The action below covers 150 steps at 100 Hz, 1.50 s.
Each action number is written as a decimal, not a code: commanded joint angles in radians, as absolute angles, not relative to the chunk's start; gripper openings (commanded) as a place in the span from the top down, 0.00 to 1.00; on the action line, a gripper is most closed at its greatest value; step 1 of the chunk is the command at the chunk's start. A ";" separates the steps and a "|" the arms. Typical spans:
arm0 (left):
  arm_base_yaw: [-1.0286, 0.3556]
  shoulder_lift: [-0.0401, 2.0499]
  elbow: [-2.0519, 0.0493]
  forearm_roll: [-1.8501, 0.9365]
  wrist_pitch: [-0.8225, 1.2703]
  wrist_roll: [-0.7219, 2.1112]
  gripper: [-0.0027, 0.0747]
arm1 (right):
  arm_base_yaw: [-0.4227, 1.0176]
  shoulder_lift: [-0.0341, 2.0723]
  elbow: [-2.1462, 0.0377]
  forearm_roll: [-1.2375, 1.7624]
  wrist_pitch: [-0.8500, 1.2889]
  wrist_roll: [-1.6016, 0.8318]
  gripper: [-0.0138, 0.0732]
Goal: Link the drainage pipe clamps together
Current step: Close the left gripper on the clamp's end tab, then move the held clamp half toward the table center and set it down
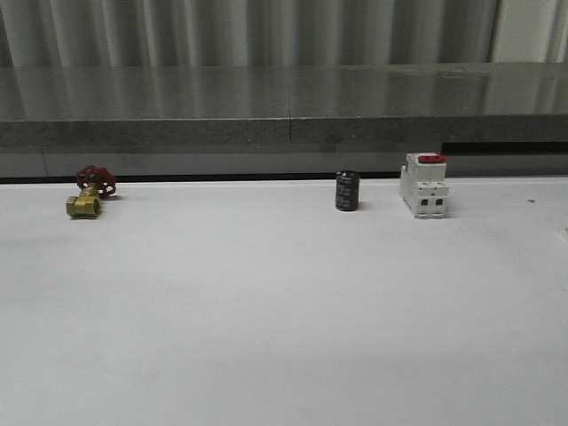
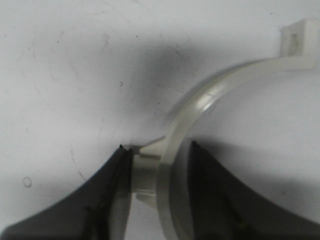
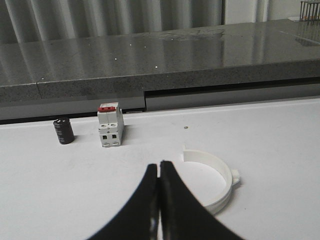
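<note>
A white table is backed by a grey stone ledge. From the left along the back edge are seen a brass valve, a black cylinder and a white switch. One clamp half is gripped at its side tab by the left gripper, its arc curving away. The right gripper is pressed closed on nothing, with the other clamp half lying just beside it

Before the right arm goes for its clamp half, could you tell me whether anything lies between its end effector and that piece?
Nothing visible does. The right end effector, fingers together, has bare white table between it and the clamp half. The switch and black cylinder stand farther back and off to one side.
</note>
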<state>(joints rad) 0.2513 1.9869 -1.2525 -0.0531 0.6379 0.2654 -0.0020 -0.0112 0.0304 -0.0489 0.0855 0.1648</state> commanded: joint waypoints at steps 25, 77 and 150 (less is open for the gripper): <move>0.250 1.933 -1.279 -0.082 0.658 0.266 0.99 | -0.010 -0.029 0.010 -0.047 0.000 0.164 0.91; -0.085 1.759 -1.261 -0.118 0.749 -0.071 0.99 | -0.010 -0.029 0.010 -0.047 0.000 0.164 0.91; -0.486 1.868 -1.254 -0.032 0.594 -0.461 0.99 | -0.010 -0.029 0.010 -0.047 0.000 0.164 0.91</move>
